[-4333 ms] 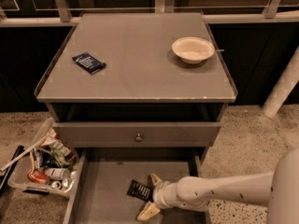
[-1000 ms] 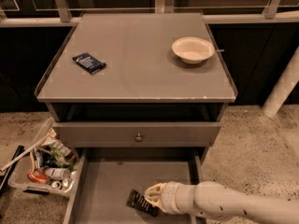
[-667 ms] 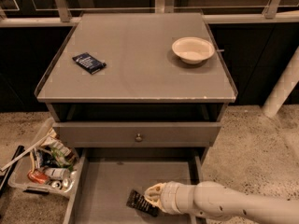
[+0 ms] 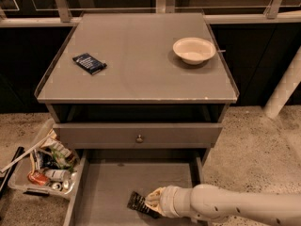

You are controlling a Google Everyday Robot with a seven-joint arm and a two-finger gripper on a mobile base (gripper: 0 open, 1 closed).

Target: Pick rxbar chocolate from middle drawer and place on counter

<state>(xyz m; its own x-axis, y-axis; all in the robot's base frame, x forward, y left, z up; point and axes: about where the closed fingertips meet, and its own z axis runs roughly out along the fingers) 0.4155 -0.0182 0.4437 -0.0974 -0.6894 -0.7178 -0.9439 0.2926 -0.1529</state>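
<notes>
The gripper is down low in the open drawer, at the end of a fat cream arm coming in from the right. The rxbar lies on the drawer's bare grey floor, right at the gripper's left and touching its tip. I honestly can't tell how far open the gripper is, or whether it really has hold of the bar.

Just above the gripper there's a closed drawer front with a small round knob, then a dark open gap, then the counter. That top is flat, matte grey, with a thin raised rim and a pale, worn front edge. Up there, far above and left of the gripper, sits a dark blue packet. Above and to the right is a shallow cream bowl.

Left of the gripper, outside the drawer, a clear bin full of odds and ends sits on the floor, which is speckled beige stone. A white post leans up and to the right. Behind the cabinet it's dark, with a pale railing running across.
</notes>
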